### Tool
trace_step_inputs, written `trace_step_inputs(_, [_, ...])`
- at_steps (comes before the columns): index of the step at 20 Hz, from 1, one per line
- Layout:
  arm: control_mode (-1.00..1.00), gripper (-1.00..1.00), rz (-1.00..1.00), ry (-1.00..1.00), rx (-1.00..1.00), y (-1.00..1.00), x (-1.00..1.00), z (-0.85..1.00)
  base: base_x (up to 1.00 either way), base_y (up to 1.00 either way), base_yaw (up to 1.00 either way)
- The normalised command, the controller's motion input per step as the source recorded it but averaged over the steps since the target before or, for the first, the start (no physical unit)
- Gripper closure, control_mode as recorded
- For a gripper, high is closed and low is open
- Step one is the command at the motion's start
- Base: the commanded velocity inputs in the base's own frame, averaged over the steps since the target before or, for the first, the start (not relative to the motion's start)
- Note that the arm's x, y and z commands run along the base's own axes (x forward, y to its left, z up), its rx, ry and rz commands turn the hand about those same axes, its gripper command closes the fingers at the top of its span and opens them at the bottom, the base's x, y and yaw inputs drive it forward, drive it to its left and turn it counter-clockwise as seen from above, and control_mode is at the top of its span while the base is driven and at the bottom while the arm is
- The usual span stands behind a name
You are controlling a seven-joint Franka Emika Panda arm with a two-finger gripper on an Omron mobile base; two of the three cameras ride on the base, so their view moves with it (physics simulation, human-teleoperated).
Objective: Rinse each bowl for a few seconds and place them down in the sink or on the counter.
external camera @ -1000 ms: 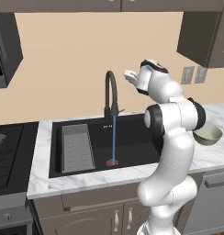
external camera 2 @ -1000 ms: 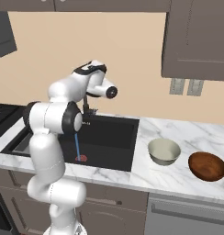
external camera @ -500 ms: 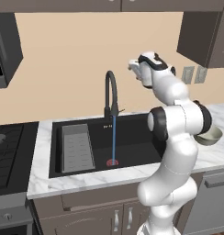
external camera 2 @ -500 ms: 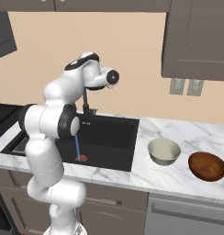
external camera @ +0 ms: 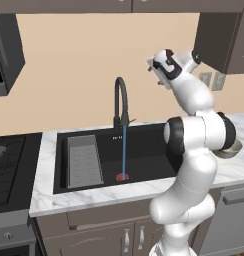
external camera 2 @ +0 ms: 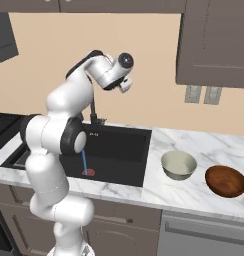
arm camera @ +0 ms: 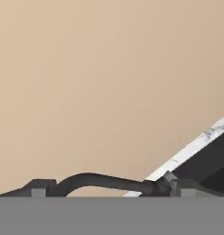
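The pale cream-grey bowl [external camera 2: 178, 164] stands upright on the white marble counter [external camera 2: 194, 192] just right of the sink [external camera 2: 119, 150]. The reddish-brown bowl [external camera 2: 225, 180] sits further right. In the left base view the cream bowl [external camera: 231, 148] peeks out behind the arm. My gripper [external camera 2: 125, 85] hangs high above the faucet [external camera: 121, 100], near the beige wall, open and holding nothing. It also shows up high to the right of the faucet in the left base view [external camera: 156, 74]. In the hand view its tips [arm camera: 111, 190] stand wide apart over the faucet's curved neck [arm camera: 100, 180].
A blue stream of water [external camera: 124, 150] runs from the faucet down to the red drain [external camera: 122, 177]. A grey ribbed tray [external camera: 84, 161] lies in the sink's left part. A black stovetop [external camera: 9, 160] is at far left, and dark cabinets [external camera 2: 214, 40] hang above the bowls.
The hand has risen and swung up to the right, away from the faucet's base, and its jaws have spread open. Both bowls are unmoved and the water keeps running.
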Motion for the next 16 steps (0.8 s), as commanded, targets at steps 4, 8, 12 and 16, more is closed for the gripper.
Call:
trace_step_inputs(4, [-1.0,-1.0,-0.11,0.32,0.09,-0.2,-0.45,0.38,0.0,0.0,0.0])
trace_step_inputs(8, [-1.0,-1.0,-0.1,0.26,0.07,-0.13,-0.55,0.34,0.0,0.0,0.0])
trace_step_inputs(12, [-1.0,-1.0,-0.1,0.17,0.04,-0.13,-0.67,0.24,0.0,0.0,0.0])
trace_step_inputs(16, [-1.0,-1.0,-0.08,0.04,0.03,-0.18,-0.82,0.05,0.0,0.0,0.0])
